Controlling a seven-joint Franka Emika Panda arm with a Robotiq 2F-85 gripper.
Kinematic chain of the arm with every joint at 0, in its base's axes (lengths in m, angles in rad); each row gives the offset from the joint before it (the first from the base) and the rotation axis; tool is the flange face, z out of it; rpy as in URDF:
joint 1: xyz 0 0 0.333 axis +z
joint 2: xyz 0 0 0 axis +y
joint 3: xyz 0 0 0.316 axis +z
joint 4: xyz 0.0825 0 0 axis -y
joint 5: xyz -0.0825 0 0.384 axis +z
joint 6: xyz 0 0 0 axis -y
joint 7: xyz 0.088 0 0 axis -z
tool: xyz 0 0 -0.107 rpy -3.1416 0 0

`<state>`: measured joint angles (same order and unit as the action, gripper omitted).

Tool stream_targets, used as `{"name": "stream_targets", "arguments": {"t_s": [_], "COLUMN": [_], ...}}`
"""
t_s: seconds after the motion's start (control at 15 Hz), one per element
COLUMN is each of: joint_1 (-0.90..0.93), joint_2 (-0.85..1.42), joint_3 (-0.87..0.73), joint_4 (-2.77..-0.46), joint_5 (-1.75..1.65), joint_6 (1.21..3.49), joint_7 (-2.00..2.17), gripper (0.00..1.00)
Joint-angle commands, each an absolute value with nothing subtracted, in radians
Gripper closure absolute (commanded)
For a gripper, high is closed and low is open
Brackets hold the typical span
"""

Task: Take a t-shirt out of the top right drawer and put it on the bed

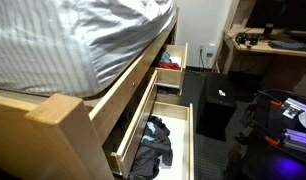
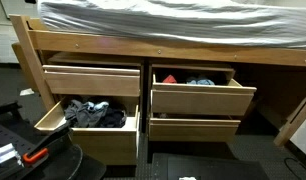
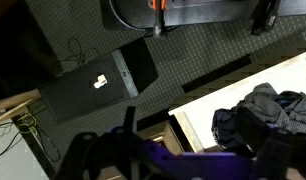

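The top right drawer [image 2: 193, 98] under the bed stands open, with red and blue clothes [image 2: 188, 80] inside. It also shows at the far end in an exterior view [image 1: 171, 66]. The bed [image 2: 173, 20] above has a grey striped sheet [image 1: 83, 35]. My gripper [image 3: 181, 162] shows in the wrist view, as dark blurred fingers lit purple. They are spread wide with nothing between them. It hangs over the floor beside the open bottom left drawer [image 2: 88, 130], which holds dark clothes [image 3: 258, 115]. No t-shirt is in my grip.
A black box [image 3: 98, 80] stands on the dark carpet in front of the drawers and shows in an exterior view [image 1: 218, 105]. The open bottom drawer [image 1: 153, 145] juts into the aisle. A desk [image 1: 268, 45] stands at the back.
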<state>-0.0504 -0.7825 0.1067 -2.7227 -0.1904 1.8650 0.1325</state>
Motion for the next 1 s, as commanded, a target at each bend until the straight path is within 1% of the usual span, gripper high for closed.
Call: {"name": "stream_targets", "arguments": {"t_s": [0.0,0.8,0.93], "joint_1": [-0.039,-0.039,-0.097], "joint_2": [-0.781,-0.781,-0.699], "joint_3": [0.097,0.097,0.045], "joint_4": [-2.721,-2.721,-2.622], "joint_5": [-0.197,-0.197,-0.235], "joint_6": [1.862,1.862,1.925], "joint_7": [0.139,0.139,0.126], "gripper": [0.0,0.0,0.0]}}
